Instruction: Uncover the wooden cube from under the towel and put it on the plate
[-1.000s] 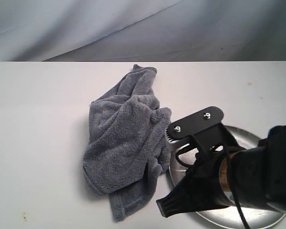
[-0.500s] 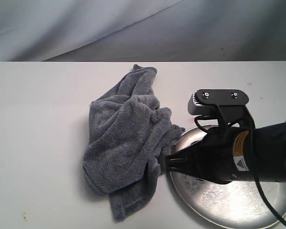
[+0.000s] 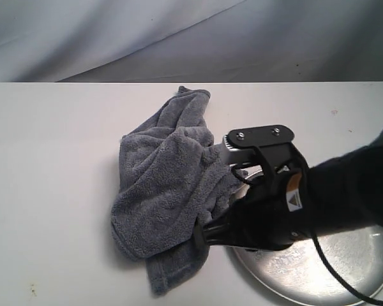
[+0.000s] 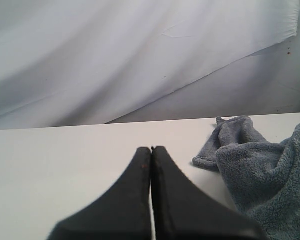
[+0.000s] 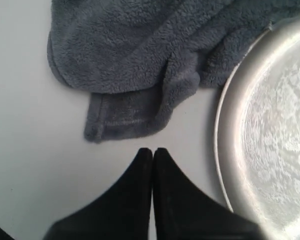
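The dark grey-blue towel [image 3: 166, 185] lies crumpled on the white table, and the wooden cube is hidden from every view. The silver plate [image 3: 332, 274] sits to the towel's right, partly covered by my right arm. My right gripper [image 3: 198, 234] is shut and empty, its tips pointing at the towel's lower right edge, between towel and plate. The right wrist view shows the gripper [image 5: 153, 150] just short of the towel's hem [image 5: 125, 117], with the plate's rim [image 5: 221, 135] alongside. My left gripper [image 4: 151, 148] is shut and empty over bare table, with the towel [image 4: 260, 165] off to its side.
The white table [image 3: 51, 191] extends to the left of the towel and behind it. A grey-white cloth backdrop [image 3: 179, 38] hangs behind the table's far edge.
My right arm has swung left across the plate, bringing the shut gripper tips from the plate's rim to the towel's lower right edge. The towel has not moved.
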